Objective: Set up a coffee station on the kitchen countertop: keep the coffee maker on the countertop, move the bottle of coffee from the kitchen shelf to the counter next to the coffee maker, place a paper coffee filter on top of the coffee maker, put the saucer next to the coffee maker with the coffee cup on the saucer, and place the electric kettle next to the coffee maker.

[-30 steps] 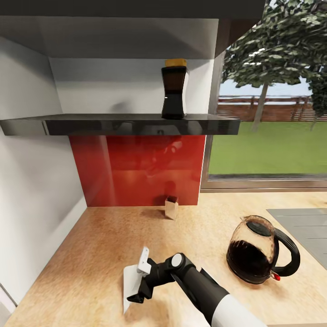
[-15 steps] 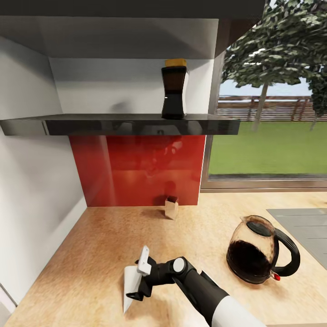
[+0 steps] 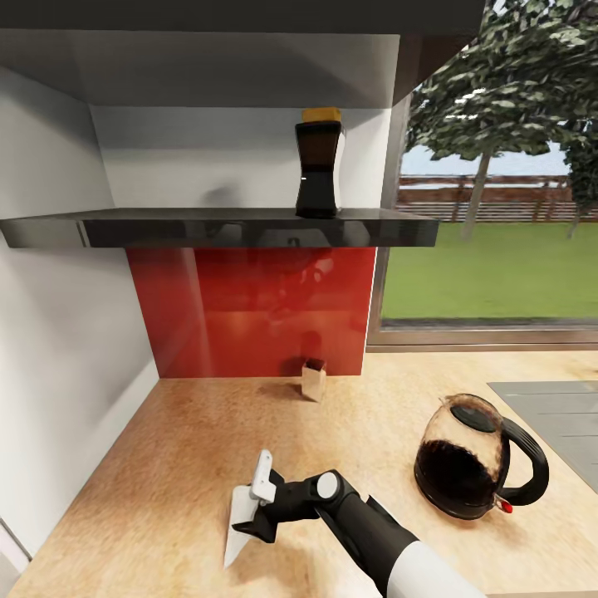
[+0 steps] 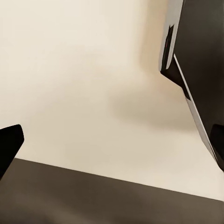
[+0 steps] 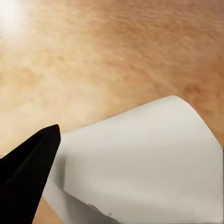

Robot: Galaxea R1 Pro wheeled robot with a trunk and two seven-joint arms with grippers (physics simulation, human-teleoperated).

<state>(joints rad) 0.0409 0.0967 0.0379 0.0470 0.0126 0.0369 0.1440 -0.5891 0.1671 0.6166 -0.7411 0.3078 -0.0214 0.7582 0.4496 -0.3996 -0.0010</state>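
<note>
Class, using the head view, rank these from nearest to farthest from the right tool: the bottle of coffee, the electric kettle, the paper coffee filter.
1. paper coffee filter, right at the right tool.
2. electric kettle, on the countertop to its right.
3. bottle of coffee, up on the shelf.

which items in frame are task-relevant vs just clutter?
Task things:
- bottle of coffee, on the shelf
- paper coffee filter, at the right gripper over the kitchen countertop
- electric kettle, on the countertop

Just lying about:
- small box with a dark top, by the red backsplash
</note>
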